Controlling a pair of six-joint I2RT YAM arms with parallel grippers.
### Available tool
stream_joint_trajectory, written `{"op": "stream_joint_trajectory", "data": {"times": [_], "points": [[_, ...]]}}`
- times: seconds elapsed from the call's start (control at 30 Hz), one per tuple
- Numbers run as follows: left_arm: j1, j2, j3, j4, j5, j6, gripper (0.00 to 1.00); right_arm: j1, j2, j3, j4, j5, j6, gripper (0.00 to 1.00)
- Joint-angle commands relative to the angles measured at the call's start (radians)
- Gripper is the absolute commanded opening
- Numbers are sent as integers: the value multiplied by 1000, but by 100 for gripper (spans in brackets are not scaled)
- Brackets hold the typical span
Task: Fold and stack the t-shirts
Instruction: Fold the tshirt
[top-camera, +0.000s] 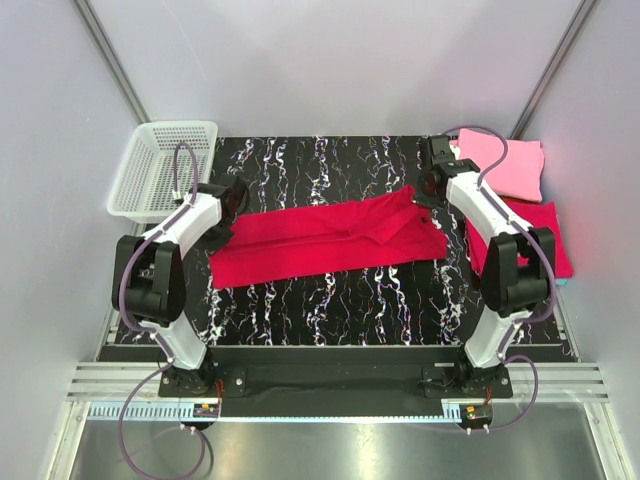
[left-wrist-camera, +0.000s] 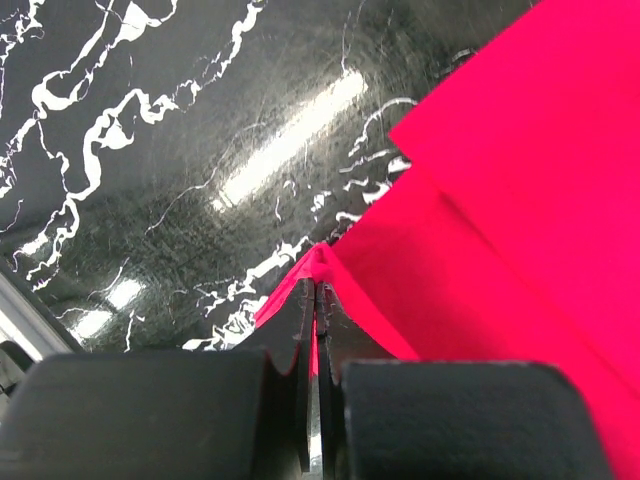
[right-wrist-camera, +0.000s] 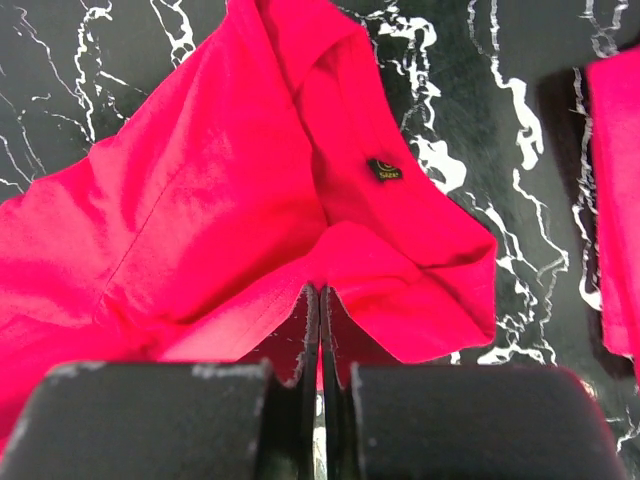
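Observation:
A crimson-red t-shirt (top-camera: 330, 238) lies stretched lengthwise across the black marbled table, folded into a long band. My left gripper (top-camera: 232, 208) is shut on its far left corner; the left wrist view shows red cloth (left-wrist-camera: 480, 190) pinched between the jaws at my left gripper (left-wrist-camera: 318, 290). My right gripper (top-camera: 428, 192) is shut on the shirt's far right end near the collar; in the right wrist view my right gripper (right-wrist-camera: 320, 292) pinches the cloth just below the neck label (right-wrist-camera: 384, 169). A folded pink t-shirt (top-camera: 510, 165) and a folded red t-shirt (top-camera: 540, 240) lie at the right.
A white mesh basket (top-camera: 160, 170) stands at the table's far left corner. Grey walls close in the table on three sides. A metal rail (top-camera: 320, 385) runs along the near edge by the arm bases.

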Motion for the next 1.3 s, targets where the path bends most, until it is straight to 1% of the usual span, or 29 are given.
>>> {"op": "stream_joint_trajectory", "data": {"times": [0.0, 0.07, 0.1, 0.13, 0.17, 0.2, 0.23, 0.27, 0.3, 0.33, 0.43, 0.57, 0.6, 0.63, 0.67, 0.7, 0.73, 0.83, 0.9, 1.03, 1.1, 1.27], "points": [[17, 28, 56, 25, -34, 28, 0, -10, 45, 72, 37, -31, -29, 0], [21, 50, 70, 27, -34, 36, 0, -12, 64, 83, 39, -45, -34, 0], [22, 54, 75, 28, -34, 39, 2, -10, 76, 89, 42, -48, -37, 0], [22, 62, 78, 32, -31, 41, 7, -12, 84, 100, 43, -54, -40, 5], [22, 68, 81, 38, -32, 42, 13, -12, 91, 108, 46, -59, -44, 21], [24, 73, 84, 44, -32, 50, 25, -12, 102, 111, 68, -70, -49, 24], [24, 74, 84, 48, -31, 53, 35, -12, 105, 117, 82, -76, -63, 29], [25, 74, 82, 59, -34, 52, 46, -12, 110, 115, 100, -83, -72, 40], [25, 68, 78, 70, -35, 58, 60, -15, 117, 120, 130, -96, -84, 43], [25, 64, 73, 79, -32, 61, 66, -15, 122, 126, 137, -99, -86, 43], [25, 32, 52, 102, -38, 64, 78, -16, 116, 123, 169, -97, -89, 44], [25, -4, 15, 124, -23, 78, 79, -16, 74, 77, 181, -131, -78, 44], [24, -10, 10, 124, -14, 88, 79, -16, 56, 47, 163, -175, -60, 43], [24, -16, 4, 127, 11, 91, 79, -16, 45, 22, 160, -204, -54, 41], [19, -28, -11, 137, 26, 105, 79, -15, 33, -5, 158, -278, -50, 39], [11, -34, -19, 140, 38, 114, 78, -15, 9, -65, 160, -303, -41, 37], [4, -41, -27, 142, 58, 121, 78, -6, -4, -96, 158, -315, -37, 32], [-44, -79, -54, 151, 81, 139, 75, 16, -47, -200, 160, -352, -35, 27], [-87, -111, -74, 154, 101, 147, 73, 19, -67, -254, 168, -349, -40, 25], [-137, -143, -103, 186, 198, 170, 72, 22, -73, -296, 178, -358, -52, 25], [-163, -148, -112, 202, 235, 182, 71, 22, -61, -306, 200, -387, -58, 25], [-212, -150, -108, 206, 256, 180, 71, 27, -10, -290, 230, -441, -64, 25]]}}
